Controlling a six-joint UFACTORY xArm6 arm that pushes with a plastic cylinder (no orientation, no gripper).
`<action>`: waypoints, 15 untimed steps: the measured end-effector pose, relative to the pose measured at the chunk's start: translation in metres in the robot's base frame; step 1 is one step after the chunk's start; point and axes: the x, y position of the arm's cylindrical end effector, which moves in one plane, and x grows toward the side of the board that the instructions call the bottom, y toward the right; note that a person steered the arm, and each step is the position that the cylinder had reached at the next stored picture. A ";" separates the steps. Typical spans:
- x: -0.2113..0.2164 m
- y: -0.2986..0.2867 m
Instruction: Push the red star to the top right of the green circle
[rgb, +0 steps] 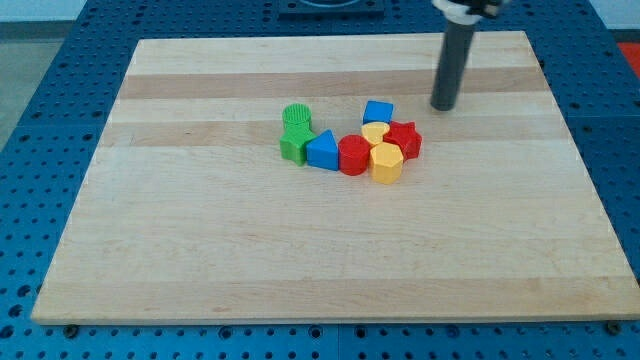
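While standing near the view's top right of the cluster, my tip (443, 106) touching no block, just above and right of the red star (405, 138). No jaws to report, only a plain rod. Red star sitting at the cluster's right end, touching the yellow blocks (385, 160), below right of the blue cube (378, 112). Green circle (297, 115) lying at the left end, above the green block (293, 145). Blue triangle (323, 150) and red cylinder (353, 156) sitting between, on the wooden board (200, 250).
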 end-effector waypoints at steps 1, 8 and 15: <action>0.055 0.005; 0.054 -0.049; -0.050 -0.014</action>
